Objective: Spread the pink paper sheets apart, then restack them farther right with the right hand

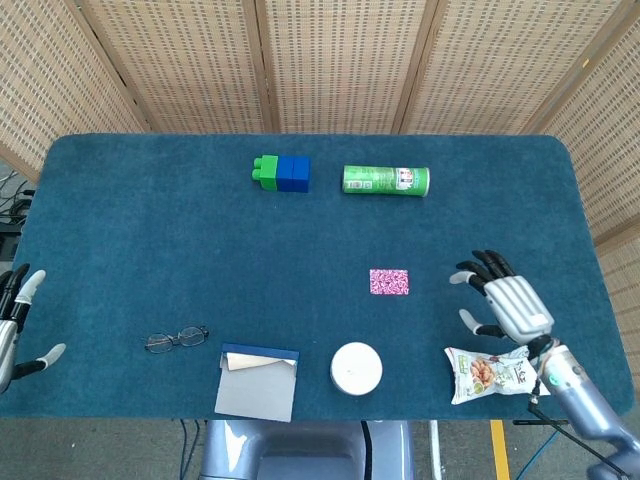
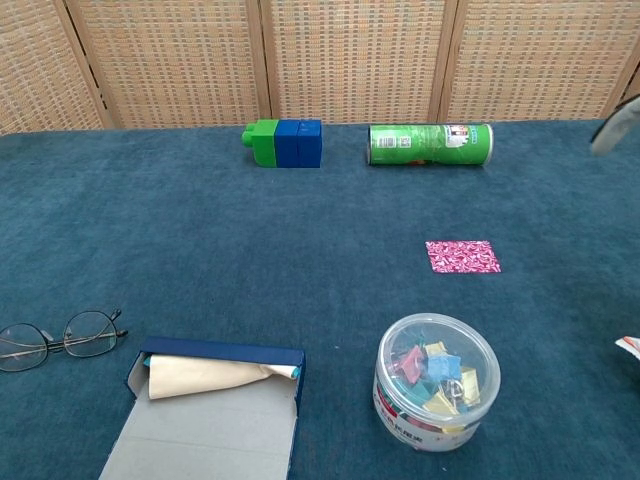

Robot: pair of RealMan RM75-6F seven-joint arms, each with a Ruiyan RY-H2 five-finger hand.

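Note:
The pink patterned paper sheets (image 1: 389, 282) (image 2: 462, 256) lie flat as one small stack on the blue cloth, right of centre. My right hand (image 1: 506, 302) hovers to their right with fingers spread and nothing in it, a short gap away from the sheets. In the chest view only a blurred fingertip (image 2: 612, 130) shows at the right edge. My left hand (image 1: 14, 325) hovers at the table's left edge, fingers apart and empty.
A snack bag (image 1: 497, 371) lies just below my right hand. A round tub of clips (image 2: 436, 382), an open blue box (image 2: 210, 405) and glasses (image 2: 55, 338) sit along the front. A green can (image 1: 386, 180) and green-blue bricks (image 1: 281, 172) lie at the back.

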